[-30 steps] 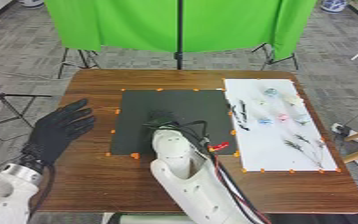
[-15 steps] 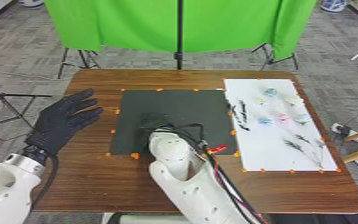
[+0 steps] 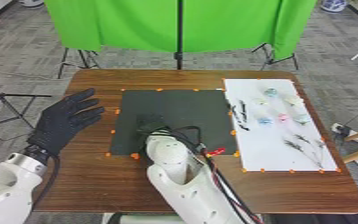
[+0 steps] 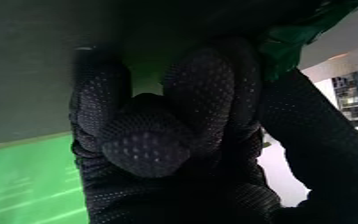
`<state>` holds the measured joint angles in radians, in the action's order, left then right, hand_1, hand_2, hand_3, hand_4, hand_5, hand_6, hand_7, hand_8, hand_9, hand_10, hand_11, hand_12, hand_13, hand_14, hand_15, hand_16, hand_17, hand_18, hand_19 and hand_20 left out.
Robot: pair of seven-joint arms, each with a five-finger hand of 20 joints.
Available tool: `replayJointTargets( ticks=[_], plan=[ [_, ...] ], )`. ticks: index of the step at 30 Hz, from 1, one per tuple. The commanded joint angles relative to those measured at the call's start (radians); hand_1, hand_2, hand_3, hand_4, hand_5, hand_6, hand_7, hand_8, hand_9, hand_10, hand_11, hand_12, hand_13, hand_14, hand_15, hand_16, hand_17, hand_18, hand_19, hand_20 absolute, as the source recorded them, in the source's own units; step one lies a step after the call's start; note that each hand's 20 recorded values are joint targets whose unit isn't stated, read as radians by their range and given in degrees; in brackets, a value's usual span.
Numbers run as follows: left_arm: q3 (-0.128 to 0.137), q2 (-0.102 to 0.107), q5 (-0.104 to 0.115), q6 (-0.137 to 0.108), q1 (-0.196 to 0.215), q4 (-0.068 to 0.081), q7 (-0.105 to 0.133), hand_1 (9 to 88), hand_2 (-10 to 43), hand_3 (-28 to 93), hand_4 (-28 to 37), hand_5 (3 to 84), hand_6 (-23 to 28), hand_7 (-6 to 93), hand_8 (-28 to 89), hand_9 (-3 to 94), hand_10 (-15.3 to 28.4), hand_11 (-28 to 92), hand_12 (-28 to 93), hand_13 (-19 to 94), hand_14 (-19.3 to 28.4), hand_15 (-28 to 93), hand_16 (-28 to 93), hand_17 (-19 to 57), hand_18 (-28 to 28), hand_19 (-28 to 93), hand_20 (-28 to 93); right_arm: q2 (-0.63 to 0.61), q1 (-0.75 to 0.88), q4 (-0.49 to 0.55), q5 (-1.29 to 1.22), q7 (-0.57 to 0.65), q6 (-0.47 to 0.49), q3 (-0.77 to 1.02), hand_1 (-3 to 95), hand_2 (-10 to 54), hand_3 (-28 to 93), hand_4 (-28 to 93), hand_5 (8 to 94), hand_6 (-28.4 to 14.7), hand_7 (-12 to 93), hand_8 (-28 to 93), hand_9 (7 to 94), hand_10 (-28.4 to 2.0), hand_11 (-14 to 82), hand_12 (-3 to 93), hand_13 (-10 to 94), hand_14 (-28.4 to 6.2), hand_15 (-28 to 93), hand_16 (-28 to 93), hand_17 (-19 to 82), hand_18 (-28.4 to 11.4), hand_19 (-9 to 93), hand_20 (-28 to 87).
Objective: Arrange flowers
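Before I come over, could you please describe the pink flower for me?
On the brown table, find the white sheet on the right. Near its middle, the pink flower lies just right of a blue flower; its colour sets it apart.

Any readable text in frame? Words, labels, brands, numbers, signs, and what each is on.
None readable.
Black mat: no text.
White sheet: no text.
Green cloth: no text.
Right arm: small dark marks, too small to tell if lettering.
Blue-and-white pot: blue marks, too small to tell if text or pattern.
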<state>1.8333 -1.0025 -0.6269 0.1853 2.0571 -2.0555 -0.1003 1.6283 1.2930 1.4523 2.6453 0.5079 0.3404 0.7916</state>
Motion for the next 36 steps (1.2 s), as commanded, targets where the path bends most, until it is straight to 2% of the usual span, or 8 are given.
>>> replayJointTargets(
  ticks=[1, 9, 10, 13, 14, 24, 30, 36],
  plan=[
    [-0.019, 0.004, 0.006, 0.007, -0.013, 0.013, -0.014, 26.5, -2.0, 67, -23.5, 34.0, 2.1, 23.8, -12, 29.1, 10.1, 30, 12, 30, 11.9, 32, 1, -7.5, 26.0, 52, 3, -0.004, 0.053, -0.033, -0.014, 0.006, 0.017, -0.024, 32.4, -1.3, 88, -11, 78.0, 1.2, 59, 15, 93.7, -5.5, 46.7, 26.9, 92, -2.1, 65, 30, 48, -17.7, 92, 14],
    [-0.011, -0.005, 0.001, 0.018, -0.009, 0.011, -0.019, 26.9, -1.2, 66, -23.0, 33.8, 2.1, 23.6, -12, 30.1, 9.6, 29, 12, 34, 12.2, 30, 2, -7.2, 27.6, 53, 1, -0.011, 0.040, -0.033, -0.021, 0.027, -0.024, -0.015, 28.4, -2.8, 87, -20, 78.4, 0.4, 58, 11, 93.7, -5.6, 46.6, 27.2, 92, -2.2, 65, 30, 48, -17.7, 92, 14],
    [-0.008, -0.007, 0.002, 0.017, -0.005, 0.010, -0.020, 26.8, -1.2, 66, -22.8, 33.7, 2.0, 23.7, -12, 30.1, 9.7, 29, 12, 34, 12.6, 31, 3, -7.3, 27.6, 54, 1, -0.011, 0.041, -0.030, -0.021, 0.025, -0.026, -0.011, 28.1, -2.8, 87, -21, 78.4, 0.3, 59, 9, 93.7, -5.6, 46.7, 27.0, 92, -2.2, 65, 30, 48, -17.8, 92, 14],
    [-0.001, -0.011, 0.000, 0.011, 0.007, 0.005, -0.016, 26.8, -1.0, 66, -23.3, 33.2, 1.9, 25.3, -13, 31.8, 10.8, 28, 13, 36, 15.9, 32, 2, -8.4, 28.2, 55, 0, -0.012, 0.039, -0.017, -0.024, 0.019, -0.033, -0.004, 25.6, -2.9, 84, -22, 79.2, -0.3, 64, -14, 93.7, -5.7, 46.6, 27.4, 92, -2.3, 65, 30, 48, -17.9, 92, 15],
    [-0.001, -0.010, 0.000, 0.011, 0.007, 0.005, -0.014, 26.8, -1.0, 66, -23.3, 33.2, 1.9, 25.5, -13, 32.2, 10.9, 28, 13, 36, 16.5, 33, 2, -8.5, 28.3, 55, -1, -0.013, 0.037, -0.011, -0.028, 0.020, -0.040, -0.005, 24.9, -3.1, 84, -22, 79.3, -0.3, 64, -16, 93.7, -5.8, 46.6, 27.3, 92, -2.3, 65, 30, 48, -17.9, 92, 15],
    [0.011, -0.018, -0.004, 0.002, 0.029, -0.007, -0.011, 26.7, -0.3, 65, -24.0, 35.0, 2.0, 25.1, -12, 38.4, 14.2, 24, 16, 41, 22.9, 36, 2, -9.2, 28.4, 56, -4, -0.022, 0.018, 0.060, -0.037, 0.033, -0.058, -0.002, 16.6, -2.7, 74, -24, 79.0, -0.3, 64, -17, 93.7, -6.0, 45.7, 28.0, 92, -2.5, 65, 30, 48, -18.3, 92, 15],
    [0.025, -0.026, -0.005, -0.002, 0.052, -0.017, -0.002, 26.6, 0.1, 65, -24.4, 36.6, 2.0, 24.5, -12, 41.8, 15.6, 22, 17, 41, 25.7, 37, 2, -10.0, 28.4, 57, -4, -0.029, 0.004, 0.099, -0.037, 0.040, -0.009, -0.009, 12.0, -2.4, 67, -23, 78.7, -0.3, 64, -17, 93.7, -6.1, 45.2, 28.5, 91, -2.9, 66, 30, 47, -18.9, 93, 15],
    [0.055, -0.047, -0.009, -0.017, 0.104, -0.042, 0.020, 25.6, -1.3, 68, -25.8, 38.4, 2.0, 23.6, -11, 42.8, 15.6, 22, 18, 38, 24.0, 38, 2, -9.1, 25.9, 55, -4, -0.048, 0.008, 0.144, -0.004, 0.002, 0.024, -0.019, 11.9, -3.8, 71, -23, 78.7, -0.7, 63, -16, 93.7, -6.6, 44.4, 28.9, 91, -3.1, 66, 30, 46, -19.3, 93, 15]
  ],
)
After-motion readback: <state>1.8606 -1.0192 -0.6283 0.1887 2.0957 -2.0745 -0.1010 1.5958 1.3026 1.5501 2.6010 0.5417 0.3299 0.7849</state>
